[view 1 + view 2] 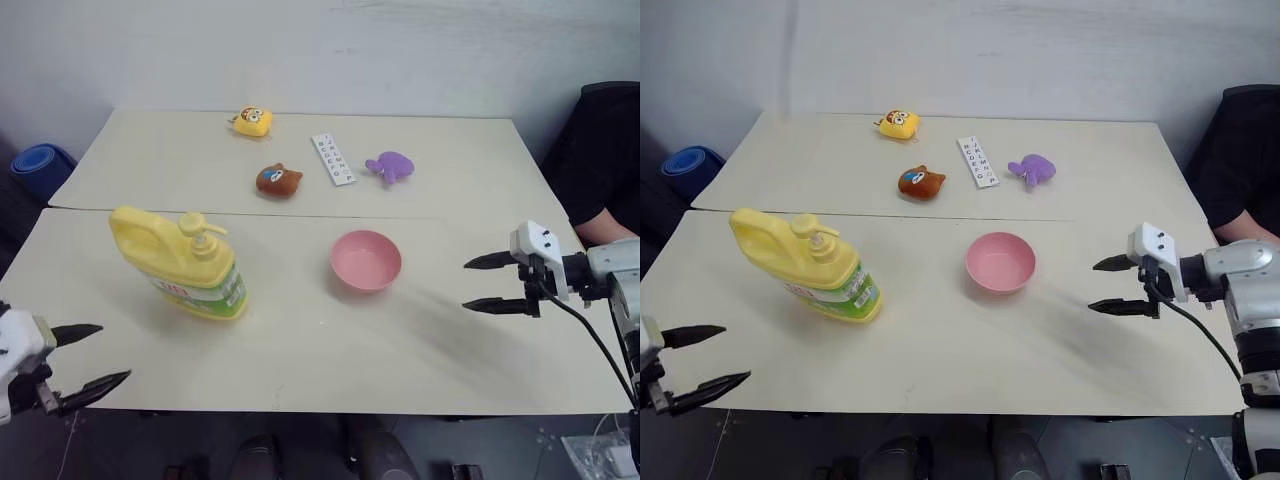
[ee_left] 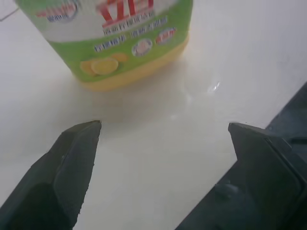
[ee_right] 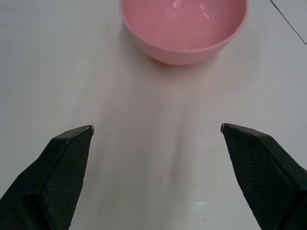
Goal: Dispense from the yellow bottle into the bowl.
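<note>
The yellow bottle (image 1: 185, 262) stands on the near table's left half, a big jug with a side handle, pump top and green-white-red label (image 2: 112, 38). The pink bowl (image 1: 365, 260) sits right of it, near the table's middle, and looks empty. My left gripper (image 1: 95, 355) hovers open at the table's near left corner, apart from the bottle and pointing toward its base. My right gripper (image 1: 475, 283) hangs open over the table's right side, pointing at the bowl (image 3: 184, 28) with a gap of bare table between.
On the far table lie a small yellow toy (image 1: 251, 122), a brown toy (image 1: 278, 180), a white strip with letters (image 1: 333, 158) and a purple toy (image 1: 390, 166). A person in black sits at the right edge (image 1: 600, 170). A blue roll (image 1: 42, 168) is at far left.
</note>
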Motion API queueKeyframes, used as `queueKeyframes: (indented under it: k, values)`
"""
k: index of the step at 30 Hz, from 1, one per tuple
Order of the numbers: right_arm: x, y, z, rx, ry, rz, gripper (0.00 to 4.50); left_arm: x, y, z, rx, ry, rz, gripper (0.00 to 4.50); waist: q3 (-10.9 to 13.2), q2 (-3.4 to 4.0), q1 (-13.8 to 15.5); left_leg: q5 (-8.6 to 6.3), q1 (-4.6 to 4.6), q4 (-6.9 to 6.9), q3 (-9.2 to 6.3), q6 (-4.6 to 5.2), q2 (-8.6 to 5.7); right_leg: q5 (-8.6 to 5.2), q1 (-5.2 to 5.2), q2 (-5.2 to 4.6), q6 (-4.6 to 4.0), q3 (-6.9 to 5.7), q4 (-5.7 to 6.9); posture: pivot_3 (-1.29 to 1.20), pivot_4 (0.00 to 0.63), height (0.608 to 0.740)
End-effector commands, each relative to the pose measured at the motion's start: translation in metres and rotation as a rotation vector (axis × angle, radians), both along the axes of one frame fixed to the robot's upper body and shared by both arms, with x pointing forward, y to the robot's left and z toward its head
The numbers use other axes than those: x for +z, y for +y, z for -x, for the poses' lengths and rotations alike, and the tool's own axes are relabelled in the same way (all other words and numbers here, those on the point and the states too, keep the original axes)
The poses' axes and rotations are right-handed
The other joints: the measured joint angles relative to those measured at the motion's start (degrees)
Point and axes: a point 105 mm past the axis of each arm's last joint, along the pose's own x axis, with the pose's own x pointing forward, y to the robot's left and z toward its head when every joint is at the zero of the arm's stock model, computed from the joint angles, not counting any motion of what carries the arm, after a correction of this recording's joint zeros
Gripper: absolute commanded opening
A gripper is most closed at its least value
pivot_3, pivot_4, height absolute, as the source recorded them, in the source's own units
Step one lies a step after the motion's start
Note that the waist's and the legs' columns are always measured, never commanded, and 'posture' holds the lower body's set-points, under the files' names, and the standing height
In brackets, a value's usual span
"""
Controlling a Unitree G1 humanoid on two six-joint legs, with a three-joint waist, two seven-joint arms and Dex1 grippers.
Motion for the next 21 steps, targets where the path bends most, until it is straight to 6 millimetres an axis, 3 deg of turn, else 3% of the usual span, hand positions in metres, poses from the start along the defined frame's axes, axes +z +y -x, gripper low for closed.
queueKeyframes:
  k: [1,4,7,11,16,21]
  values:
    - [0.032,0.024,0.008,0.097,-0.076,-0.041,4.44,0.040,-0.037,0.005,-0.157,-0.045,0.069,4.50,0.00,0.00,0.09,-0.04,-0.01,0.08,-0.02,-0.07,0.08,0.00,0.00,-0.02,0.00,-0.01,0.02,0.00,0.150,0.740]
    - [0.040,0.057,0.013,0.189,-0.113,-0.062,4.44,0.069,-0.069,0.008,-0.339,-0.049,0.069,4.50,0.00,0.00,0.46,-0.08,0.00,0.20,-0.07,-0.15,0.18,-0.02,0.01,0.18,-0.04,-0.05,0.09,0.00,0.150,0.740]
    - [0.043,0.088,0.014,0.239,-0.143,-0.104,4.44,0.082,-0.091,0.005,-0.457,-0.060,0.026,4.50,0.00,0.00,0.37,-0.10,0.03,0.28,-0.07,-0.17,0.19,-0.05,0.01,0.34,-0.10,-0.03,0.19,0.00,0.150,0.740]
    - [0.026,0.120,0.010,0.273,-0.157,-0.049,4.44,0.083,-0.112,0.003,-0.573,-0.054,-0.020,4.50,0.00,0.01,0.46,-0.11,0.01,0.28,-0.05,-0.19,-0.08,-0.11,-0.08,0.36,-0.18,-0.01,0.32,0.00,0.150,0.740]
    - [0.005,0.151,-0.002,0.238,-0.164,-0.006,4.44,0.076,-0.120,-0.005,-0.627,-0.048,-0.064,4.50,0.00,0.01,0.50,-0.10,-0.01,0.32,-0.05,-0.24,-0.11,-0.16,-0.14,0.37,-0.26,-0.02,0.43,0.00,0.150,0.740]
    - [-0.012,0.157,-0.023,0.136,-0.232,0.029,3.27,0.071,-0.121,-0.018,-0.601,-0.098,-0.116,4.50,0.00,0.01,0.61,-0.09,-0.05,0.34,-0.04,-0.26,-0.19,-0.17,-0.15,0.36,-0.28,-0.02,0.44,0.00,0.150,0.740]
